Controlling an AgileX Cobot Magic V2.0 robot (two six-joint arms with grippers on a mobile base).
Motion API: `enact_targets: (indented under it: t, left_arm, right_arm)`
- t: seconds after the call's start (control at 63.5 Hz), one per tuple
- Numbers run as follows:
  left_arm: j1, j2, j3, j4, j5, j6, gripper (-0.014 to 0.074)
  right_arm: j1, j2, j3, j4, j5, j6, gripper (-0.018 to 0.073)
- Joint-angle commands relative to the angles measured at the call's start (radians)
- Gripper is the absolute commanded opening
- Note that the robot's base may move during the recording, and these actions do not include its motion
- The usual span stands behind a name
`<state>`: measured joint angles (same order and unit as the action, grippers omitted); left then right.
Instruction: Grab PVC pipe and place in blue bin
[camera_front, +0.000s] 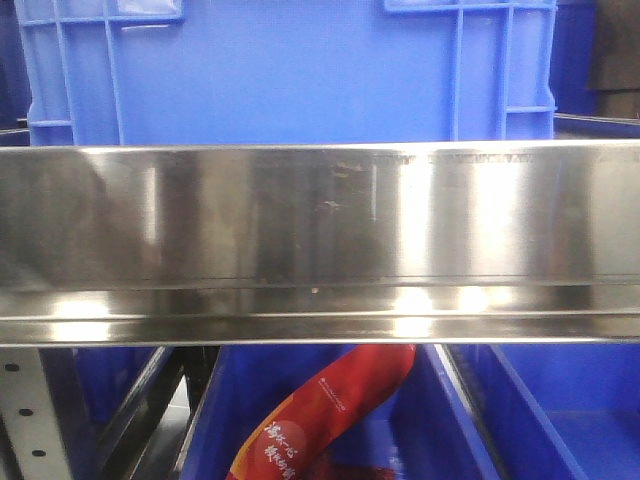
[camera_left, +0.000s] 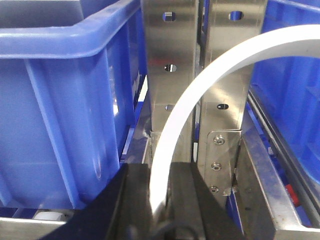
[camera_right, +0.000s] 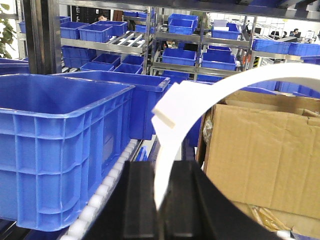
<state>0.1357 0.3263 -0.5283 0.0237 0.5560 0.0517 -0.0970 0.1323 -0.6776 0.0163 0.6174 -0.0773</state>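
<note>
**White pipe clamped in both grippers, held in the air beside the bins**

In the left wrist view, the left gripper (camera_left: 160, 172) is nearest, and its black fingers (camera_left: 131, 200) are pressed together on a white pipe (camera_left: 220, 65). The pipe rises from between them and bends in a long arc up and off to the right, clear of everything around it. Just to its left is a blue bin (camera_left: 60, 100), seen from the side below its rim. Behind the pipe are two steel posts (camera_left: 170, 60) with slots and screws, and another bin (camera_left: 290, 100) lies to the right.

In the right wrist view, the right gripper (camera_right: 162, 170) likewise pinches a second white pipe (camera_right: 240, 80), which curves up and to the right and has a stepped white piece partway along. On the near left a big blue bin (camera_right: 60, 135) sits on white rollers (camera_right: 107, 190). A cardboard box (camera_right: 260, 150) is on the right, and racks of blue bins (camera_right: 200, 40) fill the far background.

The front view shows neither arm. A shiny steel rail (camera_front: 320, 240) crosses the frame, with a blue crate (camera_front: 290, 70) beyond and above it. Below it, a red packet (camera_front: 320, 420) lies in a lower bin (camera_front: 540, 420).
</note>
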Motion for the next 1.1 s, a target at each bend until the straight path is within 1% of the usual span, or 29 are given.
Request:
enact_targets:
  t: [0.0, 0.205, 0.378, 0.63, 0.74, 0.772, 0.803, 0.835, 0.866, 0.929, 1.008, 1.086]
  left_arm:
    - [-0.002, -0.002, -0.003, -0.008, -0.035, 0.0, -0.0111]
    - [-0.002, -0.002, -0.003, -0.012, -0.037, 0.0, -0.0111]
    - [-0.002, -0.002, -0.003, -0.024, -0.082, 0.0, -0.0111]
    - [-0.002, -0.002, -0.003, -0.024, -0.084, 0.0, -0.0111]
    - [-0.002, -0.002, -0.007, -0.092, -0.121, 0.0, -0.0111]
    - [-0.002, -0.002, -0.012, -0.1, -0.12, 0.002, -0.0111]
    - [-0.002, -0.002, -0.016, -0.102, -0.118, 0.021, -0.0111]
    - [-0.002, -0.002, -0.022, -0.114, -0.115, 0.064, -0.0111]
    - [-0.002, -0.002, -0.026, -0.122, -0.111, 0.091, -0.0111]
    - [-0.002, -0.002, -0.038, -0.173, -0.111, 0.156, -0.0111]
    - [-0.002, -0.002, -0.06, -0.234, -0.115, 0.187, -0.0111]
    - [-0.002, -0.002, -0.083, -0.271, -0.127, 0.218, -0.0111]
  right_arm:
    - [0.002, -0.005, 0.001, -0.003, -0.043, 0.001, -0.0155]
    - [0.002, -0.005, 0.001, -0.003, -0.092, 0.001, -0.0155]
    - [0.002, -0.005, 0.001, -0.003, -0.094, 0.001, -0.0155]
    - [0.002, -0.005, 0.001, -0.003, -0.094, 0.001, -0.0155]
    - [0.002, -0.005, 0.001, -0.003, -0.108, 0.001, -0.0155]
    - [0.002, -0.005, 0.001, -0.003, -0.112, 0.001, -0.0155]
    - [0.002, -0.005, 0.001, -0.003, -0.117, 0.001, -0.0155]
    - [0.002, -0.005, 0.001, -0.003, -0.117, 0.001, -0.0155]
    - [0.002, -0.005, 0.001, -0.003, -0.122, 0.001, -0.0155]
    - [0.002, -0.005, 0.001, -0.003, -0.13, 0.001, -0.0155]
    - [0.002, -0.005, 0.001, -0.003, -0.144, 0.001, -0.0155]
    - [0.002, -0.005, 0.001, -0.001, -0.151, 0.001, -0.0155]
